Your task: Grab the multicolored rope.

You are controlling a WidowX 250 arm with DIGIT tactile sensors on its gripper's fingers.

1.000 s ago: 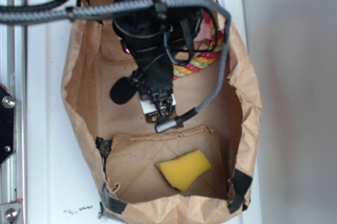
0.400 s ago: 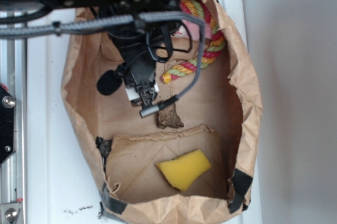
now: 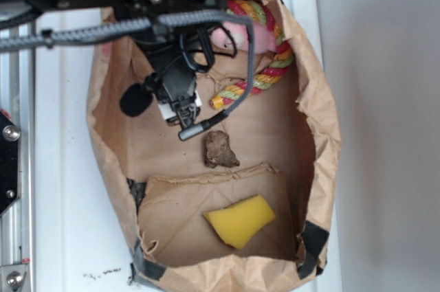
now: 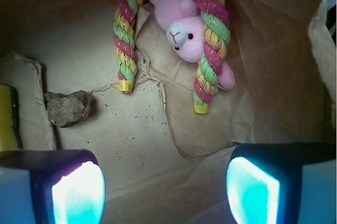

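Multicolored rope (image 4: 126, 29): largest item inside the bag; bent into an arch at the far end, red, yellow, green and pink strands twisted together; both yellow tips point toward the claw; in the exterior view (image 3: 265, 77) curving along the upper right wall, one tip lying on the bag floor.
Paper bag (image 3: 323, 134): brown, crumpled, lying open on a white tabletop (image 3: 65, 209); black tape at the lower corners; a folded flap across the lower part.
Arm and cable: black arm over the upper left of the bag; braided grey cable (image 3: 75, 31) running across the top and looping down beside the rope tip.
Claw (image 4: 166, 190): jaws wide apart, nothing between them; two glowing pads (image 4: 78, 195) at the bottom of the wrist view, hovering above bare bag floor, well short of the rope tips; in the exterior view (image 3: 180, 110) left of the rope's lower tip.
Pink plush animal (image 4: 184, 31): nestled inside the rope's arch, touching its right leg, white face with dark eyes turned toward the camera.
Yellow sponge (image 3: 239, 220): wedge on the folded flap, well apart from the rope.
Brown lump (image 4: 68, 108): rock-like, on the bag floor, near the left rope tip but not touching it.
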